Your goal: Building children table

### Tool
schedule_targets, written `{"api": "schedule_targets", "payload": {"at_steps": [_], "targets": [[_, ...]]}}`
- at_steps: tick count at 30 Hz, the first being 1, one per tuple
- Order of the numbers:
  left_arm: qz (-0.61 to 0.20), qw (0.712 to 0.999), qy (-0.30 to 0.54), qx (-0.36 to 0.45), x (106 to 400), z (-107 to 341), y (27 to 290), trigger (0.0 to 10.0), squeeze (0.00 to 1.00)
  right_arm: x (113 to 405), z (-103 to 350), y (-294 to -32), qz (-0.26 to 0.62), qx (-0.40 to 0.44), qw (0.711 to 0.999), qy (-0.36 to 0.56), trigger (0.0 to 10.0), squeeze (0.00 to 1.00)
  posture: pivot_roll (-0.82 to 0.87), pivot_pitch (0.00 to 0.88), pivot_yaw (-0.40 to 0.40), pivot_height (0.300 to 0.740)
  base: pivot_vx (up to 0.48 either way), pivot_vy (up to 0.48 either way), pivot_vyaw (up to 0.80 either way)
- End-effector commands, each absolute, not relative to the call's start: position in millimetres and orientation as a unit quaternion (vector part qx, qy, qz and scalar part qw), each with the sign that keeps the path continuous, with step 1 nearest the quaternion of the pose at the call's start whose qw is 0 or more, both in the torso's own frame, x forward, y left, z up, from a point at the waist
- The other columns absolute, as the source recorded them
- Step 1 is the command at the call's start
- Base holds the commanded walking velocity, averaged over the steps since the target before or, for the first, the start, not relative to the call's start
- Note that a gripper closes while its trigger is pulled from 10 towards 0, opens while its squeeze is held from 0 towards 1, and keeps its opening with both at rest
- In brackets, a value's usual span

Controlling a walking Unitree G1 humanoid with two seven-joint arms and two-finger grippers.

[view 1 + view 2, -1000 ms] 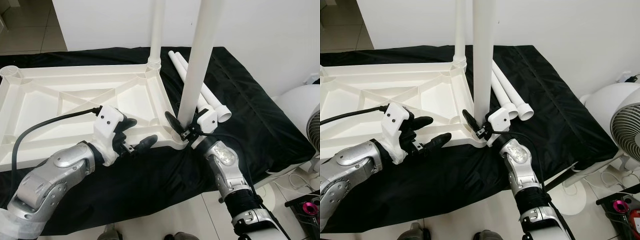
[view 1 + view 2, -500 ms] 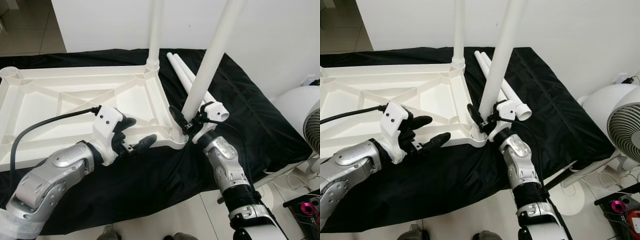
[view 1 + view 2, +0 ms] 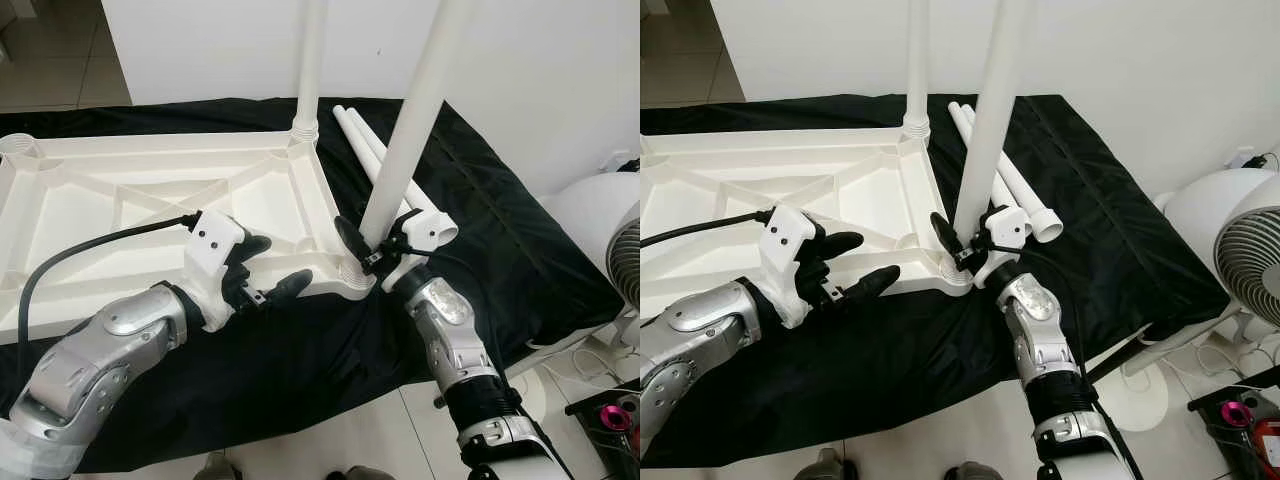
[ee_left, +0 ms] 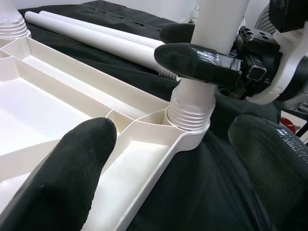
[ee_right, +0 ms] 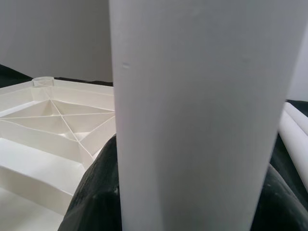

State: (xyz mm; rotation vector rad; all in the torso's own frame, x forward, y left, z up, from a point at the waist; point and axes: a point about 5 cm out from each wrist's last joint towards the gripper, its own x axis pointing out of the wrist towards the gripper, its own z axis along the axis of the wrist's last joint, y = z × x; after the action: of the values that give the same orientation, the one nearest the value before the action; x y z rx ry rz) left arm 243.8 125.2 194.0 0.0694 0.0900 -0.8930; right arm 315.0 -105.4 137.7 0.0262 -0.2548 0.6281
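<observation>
A white table top [image 3: 70,215] lies upside down on a black cloth. One white leg [image 3: 310,60] stands screwed into its far right corner. My right gripper [image 3: 375,243] is shut on a second leg [image 3: 410,120], just above the near right corner socket [image 4: 188,108]; this leg leans slightly right and fills the right wrist view as a white leg [image 5: 192,120]. My left gripper [image 3: 272,265] is open at the table top's near rim, left of that socket, one finger [image 4: 72,163] over the rim and the other over the cloth.
Two loose legs [image 3: 365,140] lie on the cloth behind the right gripper. A white fan [image 3: 1240,250] stands on the floor at the right. The cloth's front edge hangs over tiled floor. A white wall runs behind.
The held leg leaned far to the right half a second ago and now stands closer to upright over the socket. The left gripper has stayed in place.
</observation>
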Motion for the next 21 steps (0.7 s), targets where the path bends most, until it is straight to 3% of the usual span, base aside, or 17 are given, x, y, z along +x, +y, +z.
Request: {"api": "schedule_targets", "payload": {"at_steps": [1,14,21], "targets": [[-0.499,0.865,0.041,0.032,235,195,120,10.0,0.00,304,93,-107,0.312,0.002,0.950,-0.018,10.0,0.00,0.02,0.074,-0.047,0.740,0.000,0.000,0.00],[-0.501,0.864,0.042,0.032,235,195,120,10.0,0.00,306,94,-109,0.296,0.015,0.955,-0.015,10.0,0.00,0.02,0.078,-0.047,0.740,0.000,0.000,0.00],[-0.499,0.865,0.041,0.030,235,195,120,10.0,0.00,308,102,-91,0.171,0.014,0.984,-0.041,10.0,0.00,0.02,0.080,-0.051,0.740,0.000,0.000,0.00]]}}
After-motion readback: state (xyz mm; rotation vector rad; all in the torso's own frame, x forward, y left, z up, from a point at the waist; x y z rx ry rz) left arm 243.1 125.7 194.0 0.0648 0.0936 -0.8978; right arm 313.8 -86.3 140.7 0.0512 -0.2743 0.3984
